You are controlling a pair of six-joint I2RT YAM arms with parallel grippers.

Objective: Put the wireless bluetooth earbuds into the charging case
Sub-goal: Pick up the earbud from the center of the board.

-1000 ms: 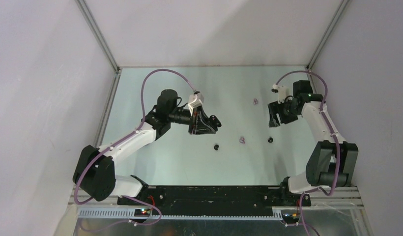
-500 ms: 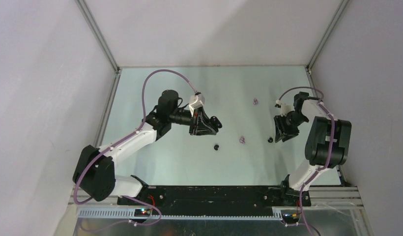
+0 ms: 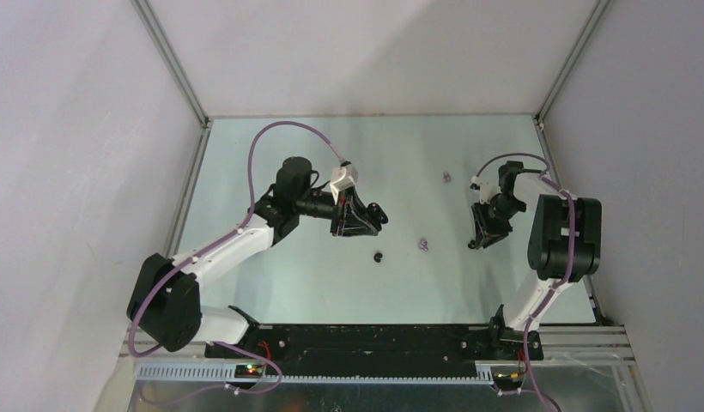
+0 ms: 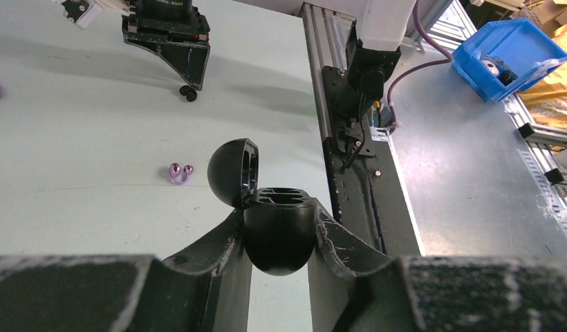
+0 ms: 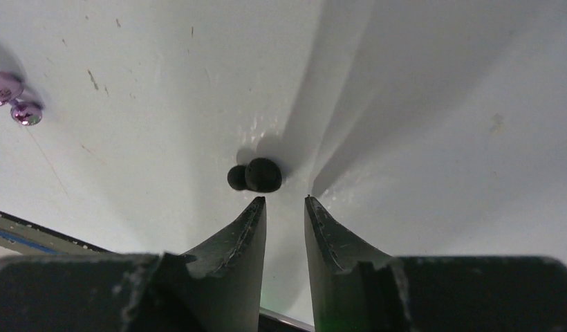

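My left gripper (image 3: 368,216) is shut on an open black charging case (image 4: 279,242) and holds it above the table, with the lid (image 4: 231,171) tipped back and the sockets showing. My right gripper (image 5: 285,202) is slightly open and empty, tips down at the table. A black earbud (image 5: 254,175) lies just ahead of its left fingertip (image 5: 256,207), and it also shows in the left wrist view (image 4: 189,93). A second black earbud (image 3: 379,256) lies below the case. One purple earbud (image 3: 424,245) lies between the grippers, and another purple earbud (image 3: 446,178) lies farther back.
The black base rail (image 3: 374,339) runs along the near edge. White walls with metal posts (image 3: 172,64) close in the left, back and right sides. A blue bin (image 4: 505,55) stands beyond the table's near edge.
My right arm has folded in and brought its gripper down onto the black earbud on the right. My left gripper and the case have not moved.
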